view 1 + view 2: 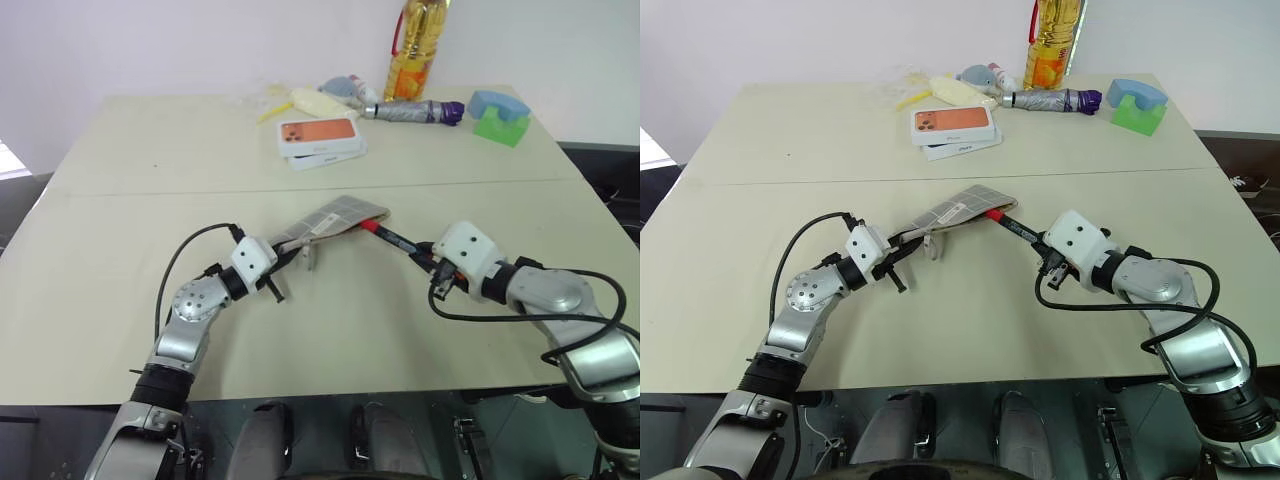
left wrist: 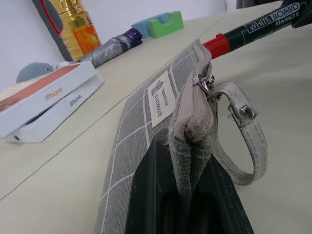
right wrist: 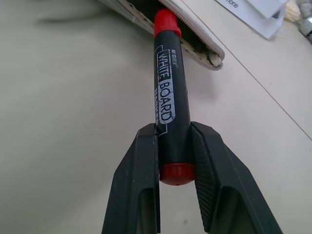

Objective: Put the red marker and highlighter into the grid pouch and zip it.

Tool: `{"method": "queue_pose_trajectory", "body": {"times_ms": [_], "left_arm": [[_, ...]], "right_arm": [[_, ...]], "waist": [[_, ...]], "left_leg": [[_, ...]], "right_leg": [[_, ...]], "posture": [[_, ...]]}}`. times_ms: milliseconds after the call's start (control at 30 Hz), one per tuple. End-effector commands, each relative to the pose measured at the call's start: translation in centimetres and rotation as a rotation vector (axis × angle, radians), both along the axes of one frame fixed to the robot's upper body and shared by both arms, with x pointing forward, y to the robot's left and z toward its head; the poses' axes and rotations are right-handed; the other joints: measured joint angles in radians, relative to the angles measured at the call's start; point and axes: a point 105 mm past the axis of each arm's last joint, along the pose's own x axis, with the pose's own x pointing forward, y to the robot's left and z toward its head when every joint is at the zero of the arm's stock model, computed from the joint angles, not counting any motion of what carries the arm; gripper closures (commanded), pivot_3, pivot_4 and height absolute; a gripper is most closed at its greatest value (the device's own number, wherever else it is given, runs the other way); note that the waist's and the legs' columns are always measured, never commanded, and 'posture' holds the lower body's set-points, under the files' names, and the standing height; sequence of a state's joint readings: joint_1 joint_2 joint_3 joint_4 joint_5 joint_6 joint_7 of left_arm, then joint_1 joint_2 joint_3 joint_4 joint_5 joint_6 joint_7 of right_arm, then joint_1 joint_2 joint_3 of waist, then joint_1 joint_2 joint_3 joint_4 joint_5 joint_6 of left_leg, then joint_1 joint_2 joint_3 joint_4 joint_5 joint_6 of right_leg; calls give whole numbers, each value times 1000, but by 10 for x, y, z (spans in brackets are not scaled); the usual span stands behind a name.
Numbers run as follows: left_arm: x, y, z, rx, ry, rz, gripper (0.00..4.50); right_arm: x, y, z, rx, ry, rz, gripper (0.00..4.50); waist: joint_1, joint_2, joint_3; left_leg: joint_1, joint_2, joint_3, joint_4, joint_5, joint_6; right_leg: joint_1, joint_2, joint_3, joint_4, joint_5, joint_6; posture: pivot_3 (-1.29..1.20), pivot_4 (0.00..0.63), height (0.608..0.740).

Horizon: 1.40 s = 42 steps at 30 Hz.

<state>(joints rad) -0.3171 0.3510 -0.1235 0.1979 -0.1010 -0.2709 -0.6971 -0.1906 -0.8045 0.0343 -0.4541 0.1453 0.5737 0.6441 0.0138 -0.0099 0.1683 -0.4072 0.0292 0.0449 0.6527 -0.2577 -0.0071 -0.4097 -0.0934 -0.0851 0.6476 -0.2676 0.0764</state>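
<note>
Now right gripper (image 3: 175,161) clamping red marker (image 3: 168,97) by tail, red cap entering mouth of grid pouch (image 2: 146,122). Left gripper (image 1: 283,262) pinching pouch's zipper end, lifting it off table (image 1: 150,160). Highlighter location unclear; zipping not yet done.

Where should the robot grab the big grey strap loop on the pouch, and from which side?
Probably the free curved end of the strap loop, approached from the open table side away from the grid pouch. It hangs from the zipper pull and bows outward, while the left gripper already pinches the pouch's edge.
</note>
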Motion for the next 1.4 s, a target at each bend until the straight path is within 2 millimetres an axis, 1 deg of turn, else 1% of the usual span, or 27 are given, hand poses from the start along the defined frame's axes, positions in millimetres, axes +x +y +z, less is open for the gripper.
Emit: {"method": "queue_pose_trajectory", "body": {"times_ms": [33, 133, 233, 267, 400, 467, 533, 667, 733, 800, 933, 1000, 1067, 1167, 1233, 1333, 1400], "left_arm": [[-5, -2, 11, -14, -53, -36, 4500], [-12, -6, 8, 12, -65, -86, 4500], [-19, -9, 6, 45, -75, -147, 4500], [-22, -11, 6, 53, -76, -172, 4500], [-30, -18, 7, 71, -72, -250, 4500], [-33, -21, 8, 76, -69, -282, 4500], [-37, -25, 8, 88, -66, -323, 4500], [-38, -28, 9, 89, -67, -338, 4500], [-38, -28, 10, 88, -66, -337, 4500], [-38, -27, 9, 90, -65, -333, 4500], [-29, -21, 10, 65, -52, -262, 4500], [-23, -19, 13, 36, -47, -221, 4500], [-14, -17, 15, -3, -42, -158, 4500], [-4, -18, 19, -50, -38, -90, 4500], [2, -21, 22, -93, -33, -53, 4500], [5, -27, 24, -133, -27, -36, 4500], [5, -32, 24, -134, -29, -36, 4500]], "right_arm": [[0, 4, 12, -45, -52, 34, 4116], [-2, 8, 13, -106, -61, 79, 4116], [-5, 15, 20, -159, -89, 133, 4116], [-6, 17, 20, -201, -93, 163, 4116], [-13, 26, 14, -362, -99, 275, 4116], [-16, 31, 11, -410, -108, 327, 4116], [-17, 42, 11, -427, -144, 375, 4116], [-16, 51, 10, -415, -153, 400, 4116], [-16, 53, 11, -391, -140, 396, 3077], [-15, 50, 12, -384, -137, 380, 2126], [-12, 45, 27, -290, -171, 306, 43], [-14, 45, 40, -164, -164, 275, 43], [-21, 46, 57, 33, -128, 257, 43], [-31, 49, 65, 182, -80, 264, 43], [-33, 51, 62, 272, -30, 248, 43], [-36, 63, 53, 419, 43, 244, 43], [-28, 76, 42, 526, 62, 176, 43]], "waist": [[0, 0, 0], [0, 0, 0], [0, 0, 0], [-1, 0, 0], [0, 0, 0], [0, 0, 0], [-1, 0, 0], [-1, 0, 0], [-1, 0, 0], [0, 0, 0], [0, 0, 0], [0, 0, 0], [0, 0, 0], [0, 0, 0], [1, 0, 0], [0, -1, 0], [-3, -1, 0]], "left_leg": [[0, 0, 0, 0, 0, 0], [0, 0, 0, 0, 0, 0], [0, 0, 0, 0, 0, 0], [0, 0, 0, 0, 0, 0], [0, 0, 0, 0, 0, 0], [0, 0, 0, 0, 0, 0], [0, 0, 0, 0, 0, 0], [0, 0, 0, 0, 0, 0], [0, 0, 0, 1, 0, 0], [0, 0, 0, 1, 0, 0], [0, 0, 0, 1, 0, 0], [0, 0, -1, 1, 0, 0], [0, 0, -1, 1, 0, 0], [0, 1, -3, 1, 0, 0], [0, 1, -4, 2, 0, 0], [0, 0, -7, 2, 0, 0], [0, 0, -7, 2, 0, 0]], "right_leg": [[0, 0, 0, 0, 0, 0], [0, 0, 0, 0, 0, 0], [0, 0, 0, 0, 0, 0], [0, 0, 0, 0, 0, 0], [0, 0, 0, 0, 0, 0], [0, 0, 0, 0, 0, 0], [0, 0, 0, 0, 0, 0], [0, 0, 0, 0, 0, 0], [0, 0, 0, 0, 0, 0], [0, 0, 0, 0, 0, 0], [0, 0, 0, 0, 0, 0], [0, 0, 0, 0, 0, 0], [1, 0, 0, 0, 0, 0], [1, 0, -1, 0, 0, 0], [1, 0, -1, 0, 0, 0], [2, 0, -1, 1, 0, 0], [2, 0, -1, 1, 0, 0]], "posture": [[0, 150, 740], [0, 150, 740], [0, 150, 740], [0, 150, 740], [0, 150, 740], [0, 150, 740], [0, 150, 740], [0, 150, 740], [0, 150, 740], [0, 150, 740], [0, 150, 740], [0, 150, 740], [0, 150, 740], [0, 150, 740], [0, 150, 740], [0, 150, 740], [0, 150, 740]]}}
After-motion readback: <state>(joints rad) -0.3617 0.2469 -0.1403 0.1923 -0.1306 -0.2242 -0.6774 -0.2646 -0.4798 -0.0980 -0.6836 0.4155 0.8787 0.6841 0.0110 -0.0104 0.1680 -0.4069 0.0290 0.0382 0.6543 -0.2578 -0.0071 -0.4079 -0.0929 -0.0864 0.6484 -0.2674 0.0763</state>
